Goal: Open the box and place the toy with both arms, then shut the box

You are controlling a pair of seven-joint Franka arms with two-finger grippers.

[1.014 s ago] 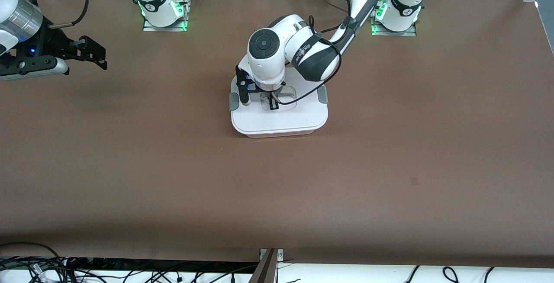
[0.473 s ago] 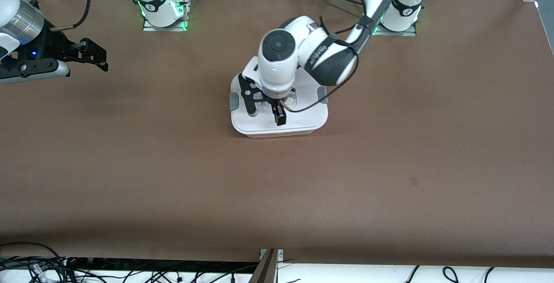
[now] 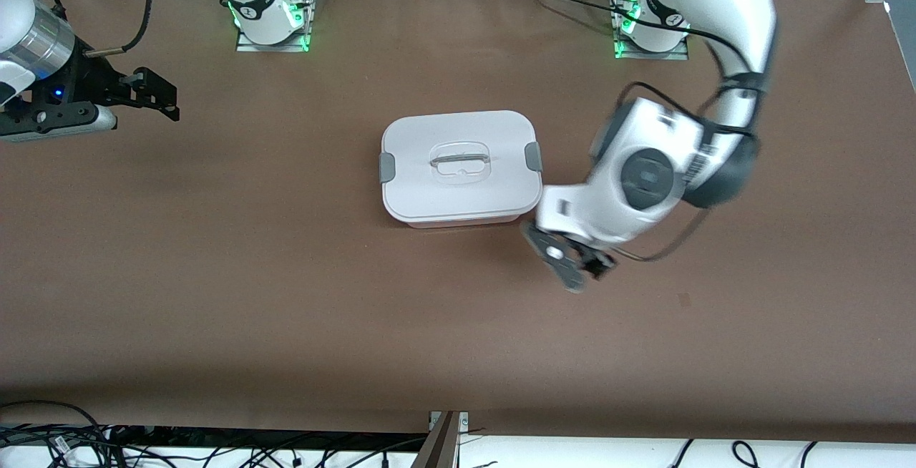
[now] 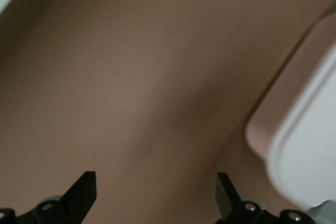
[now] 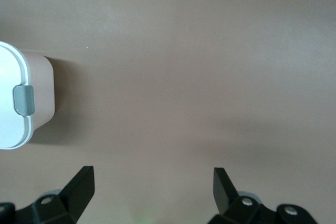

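Note:
The box (image 3: 461, 167) stands shut in the middle of the table, its white lid on, a grey clip (image 3: 532, 156) at each end and the clear handle (image 3: 461, 160) in the centre. The toy is out of view. My left gripper (image 3: 576, 271) is open and empty over bare table, just off the box's corner toward the left arm's end. Its wrist view (image 4: 156, 192) shows the box's pink base and lid edge (image 4: 307, 145). My right gripper (image 3: 168, 99) is open and empty over the table at the right arm's end. Its wrist view (image 5: 152, 187) shows the box's end (image 5: 21, 98).
The brown table (image 3: 286, 296) is bare round the box. The two arm bases (image 3: 268, 17) (image 3: 651, 24) stand along the table's edge farthest from the front camera. Cables (image 3: 143, 446) lie past the edge nearest it.
My left gripper has let go of the lid handle, risen and swung away from over the box toward the left arm's end. The right arm has barely moved.

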